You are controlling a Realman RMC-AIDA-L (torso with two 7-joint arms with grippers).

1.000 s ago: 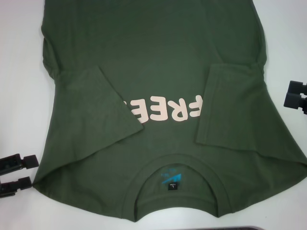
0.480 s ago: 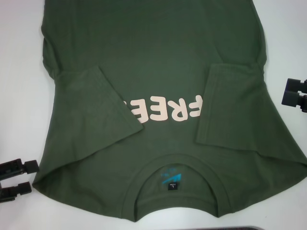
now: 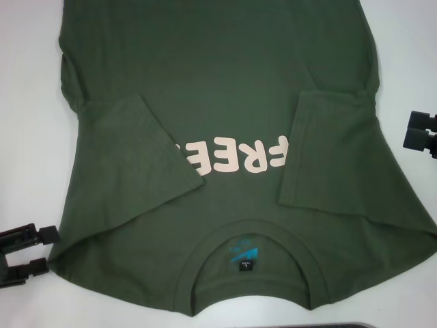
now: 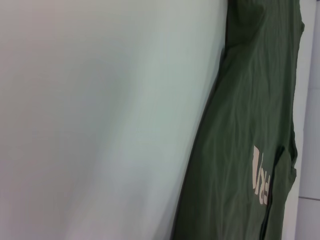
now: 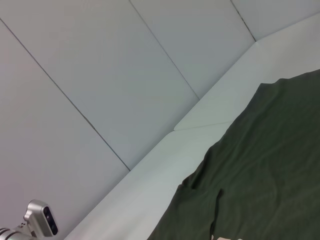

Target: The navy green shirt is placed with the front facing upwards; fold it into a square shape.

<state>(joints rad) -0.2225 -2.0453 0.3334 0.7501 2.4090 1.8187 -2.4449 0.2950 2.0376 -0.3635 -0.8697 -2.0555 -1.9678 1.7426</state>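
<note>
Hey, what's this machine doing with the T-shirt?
A two-armed robot is folding a green shirt that lies print-up on a white table. Both short sleeves are already folded in over the chest, partly covering the pale lettering. Neither hand is touching the cloth now: the left hand sits open on the table just beside the shirt's near left corner, and the right hand waits off the shirt's right edge. The body of the shirt is not yet folded.

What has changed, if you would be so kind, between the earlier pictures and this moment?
The left claw, open, has crept across the white table toward the near left edge of the dark olive-green cotton T-shirt. The right claw has stayed almost still at the right edge. The shirt, sleeves folded in, has not moved.
</note>
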